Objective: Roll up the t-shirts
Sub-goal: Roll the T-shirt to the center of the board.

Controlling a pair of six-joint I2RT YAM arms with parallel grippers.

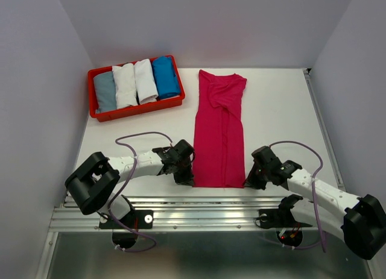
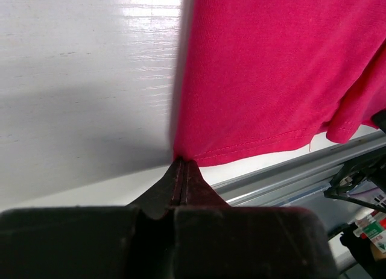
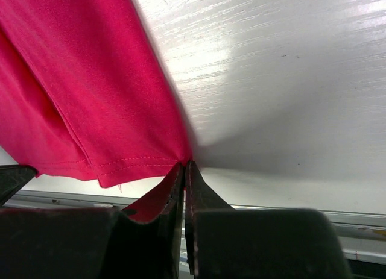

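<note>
Pinching near hem corners of magenta t-shirt [image 1: 219, 131], folded lengthwise at centre of table [image 1: 277, 110], with left gripper [image 1: 184, 172] and right gripper [image 1: 249, 180] clamped on cloth; starting roll, seemingly; next needing even, matched turn-over toward collar.

The right gripper [image 3: 185, 166] has its fingers pressed together on the hemmed corner of the magenta t-shirt [image 3: 90, 98], pink cloth showing between them. The shirt spreads to the left over the white table [image 3: 289, 80].

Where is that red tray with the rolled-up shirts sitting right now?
In the overhead view, the red tray sits at the far-left corner of the table, just left of the far end of the pink t-shirt.
</note>
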